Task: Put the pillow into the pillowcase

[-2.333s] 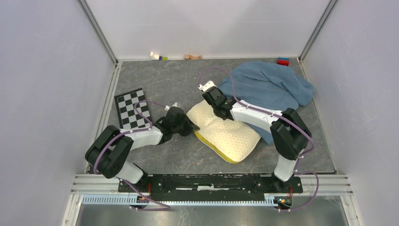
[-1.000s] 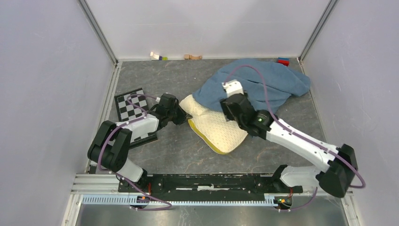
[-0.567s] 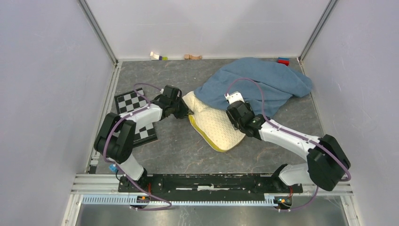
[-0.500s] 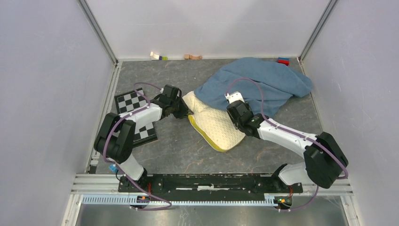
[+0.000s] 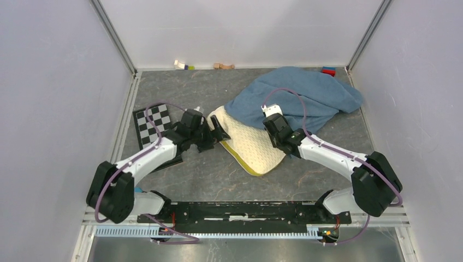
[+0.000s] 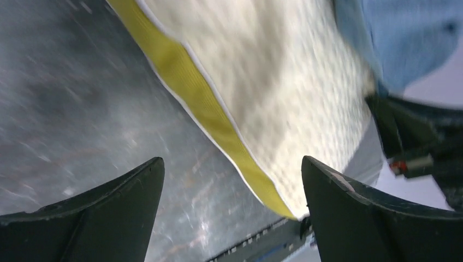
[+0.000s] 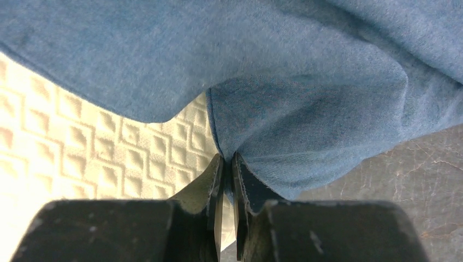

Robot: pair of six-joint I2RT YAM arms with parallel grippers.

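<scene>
The cream quilted pillow [image 5: 252, 146], yellow-banded, is lying on the table [image 5: 185, 93], its far end tucking under the wrinkled blue pillowcase [image 5: 308, 94]. The left gripper [image 5: 213, 136] is gaping empty just beside the pillow. Only the right wrist view is showing the right gripper [image 7: 226, 166] pinching what seems to be the pillowcase's hem.

Table top [image 5: 180, 90]: dark grey, marbled, matt, enclosed by plain pale walls [image 5: 54, 109] on three sides. Checkerboard [image 5: 152, 121]: black-and-white squares, lying flat at the left of the table, turned askew, its near part hidden. Small blocks [image 5: 180, 65]: white, green and purple, against the back wall, left of centre. Wooden piece [image 5: 223, 66]: light brown, just right of those blocks, shape too small to tell. Other blocks [image 5: 328, 71]: red in front of blue, back right corner. Metal rail [image 5: 109, 210]: silver, along the near edge.
</scene>
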